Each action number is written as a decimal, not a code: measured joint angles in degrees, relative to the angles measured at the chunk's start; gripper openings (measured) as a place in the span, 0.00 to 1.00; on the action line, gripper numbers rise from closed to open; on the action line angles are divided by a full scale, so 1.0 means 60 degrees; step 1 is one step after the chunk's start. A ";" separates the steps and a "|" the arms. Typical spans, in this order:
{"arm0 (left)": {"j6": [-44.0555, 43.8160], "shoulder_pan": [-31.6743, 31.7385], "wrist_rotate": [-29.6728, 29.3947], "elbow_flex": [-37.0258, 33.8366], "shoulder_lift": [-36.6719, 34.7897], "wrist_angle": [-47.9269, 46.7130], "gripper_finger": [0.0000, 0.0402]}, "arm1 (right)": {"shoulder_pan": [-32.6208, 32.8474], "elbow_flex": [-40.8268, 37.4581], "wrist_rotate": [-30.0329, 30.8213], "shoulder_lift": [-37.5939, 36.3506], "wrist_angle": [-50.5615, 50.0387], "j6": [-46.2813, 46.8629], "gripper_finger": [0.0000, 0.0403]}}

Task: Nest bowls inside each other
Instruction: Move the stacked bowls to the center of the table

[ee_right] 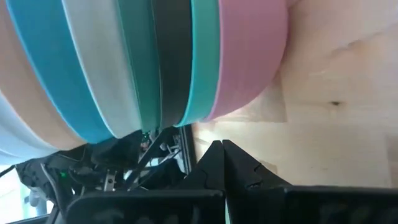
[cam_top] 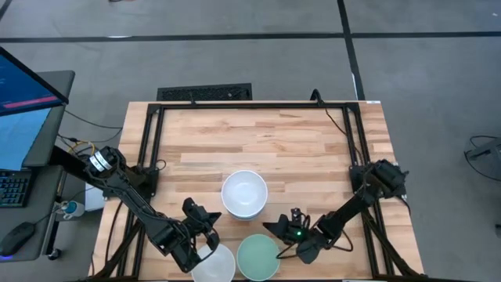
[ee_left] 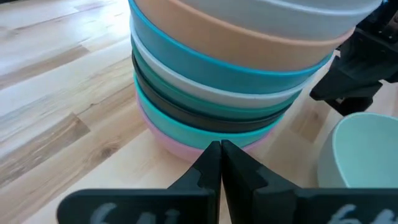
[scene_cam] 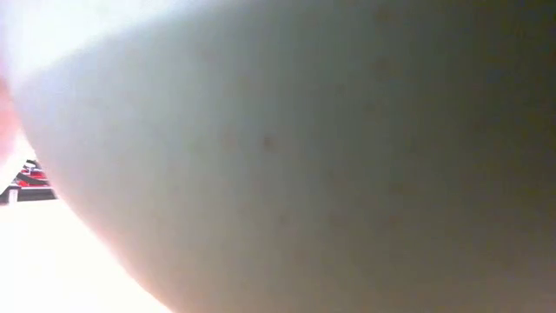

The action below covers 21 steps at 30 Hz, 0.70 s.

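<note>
Both claws pinched shut, empty, flanking the stack (cam_top: 244, 193).
Left gripper (cam_top: 205, 235) at seven o'clock, right gripper (cam_top: 275, 227) at five; mint bowl (cam_top: 257, 257) between them.

wood table (cam_top: 274, 141), monitor (cam_top: 19, 102) + keyboard (cam_top: 12, 189) far left, floor vent (cam_top: 205, 93)

The far half of the wooden table (cam_top: 258, 133) lies open; a nested bowl stack (cam_top: 244, 193) and two loose bowls (cam_top: 258, 257) crowd the near edge
</note>
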 joint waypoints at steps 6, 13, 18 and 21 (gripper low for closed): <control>0.0040 0.0004 0.0138 0.0000 0.0000 -0.0037 0.00 | -0.0293 0.0002 -0.0016 0.0328 0.0936 -0.0942 0.03; 0.0029 0.0004 0.0214 0.0000 0.0000 -0.0034 0.00 | -0.0606 0.0002 -0.0092 0.0331 0.0909 -0.1158 0.03; 0.0111 0.0004 0.0389 0.0000 0.0000 -0.0030 0.00 | -0.0768 0.0002 -0.0410 0.0331 0.0908 -0.1231 0.03; 0.0171 0.0004 0.0414 0.0000 0.0000 -0.0033 0.00 | -0.0829 0.0002 -0.0534 0.0332 0.0903 -0.1241 0.03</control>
